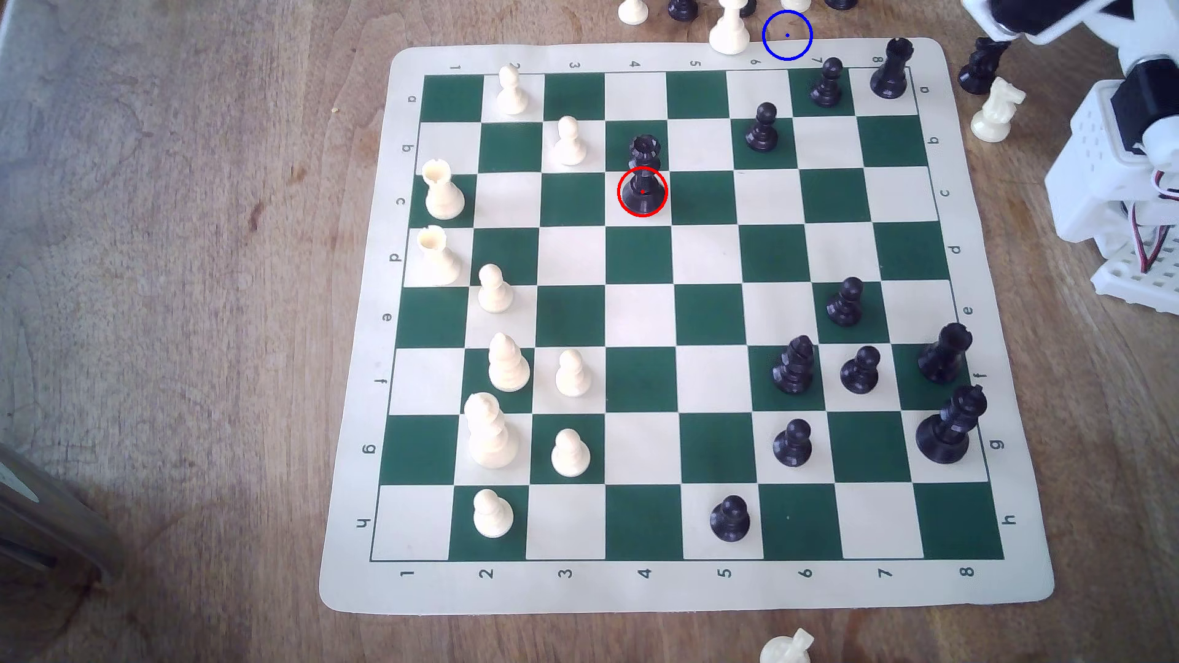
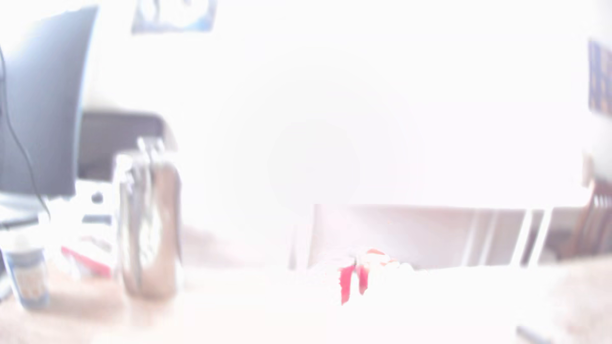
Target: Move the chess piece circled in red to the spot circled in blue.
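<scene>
Well, the arm [image 1: 1104, 127] sits folded at the exterior view's right, off the chessboard [image 1: 676, 319]; its fingers cannot be made out, so their opening is unknown. The black queen [image 1: 643, 182] stands upright on the board inside the red ring. The blue circle [image 1: 787, 35] lies just beyond the board's far edge. The washed-out wrist view shows a blurred jar [image 2: 149, 221].

White robot arm [image 1: 1110, 127] folded at exterior view's upper right edge, gripper unseen
</scene>
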Motion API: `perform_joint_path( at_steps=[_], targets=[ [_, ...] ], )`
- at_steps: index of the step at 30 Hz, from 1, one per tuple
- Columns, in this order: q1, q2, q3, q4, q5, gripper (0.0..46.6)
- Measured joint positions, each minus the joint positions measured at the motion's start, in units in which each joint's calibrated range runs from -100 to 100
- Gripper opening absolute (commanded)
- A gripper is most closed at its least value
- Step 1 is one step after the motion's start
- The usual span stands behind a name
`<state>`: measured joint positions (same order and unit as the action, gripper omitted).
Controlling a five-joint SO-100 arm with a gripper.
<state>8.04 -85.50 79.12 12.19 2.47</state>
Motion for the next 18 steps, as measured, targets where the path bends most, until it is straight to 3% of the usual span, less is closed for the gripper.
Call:
perform_joint_path(
  at_steps=[4,6,11,18],
  targets=[
    [6.56,16.84,-16.72,22.47,-1.66,3.1],
    [6.78,23.71,-22.23,28.05,-2.3,2.9],
    [4.94,46.42,-41.93,42.71,-4.54,3.7],
    [-0.15,57.23,-57.84,45.9,-7.52,6.5]
  ],
)
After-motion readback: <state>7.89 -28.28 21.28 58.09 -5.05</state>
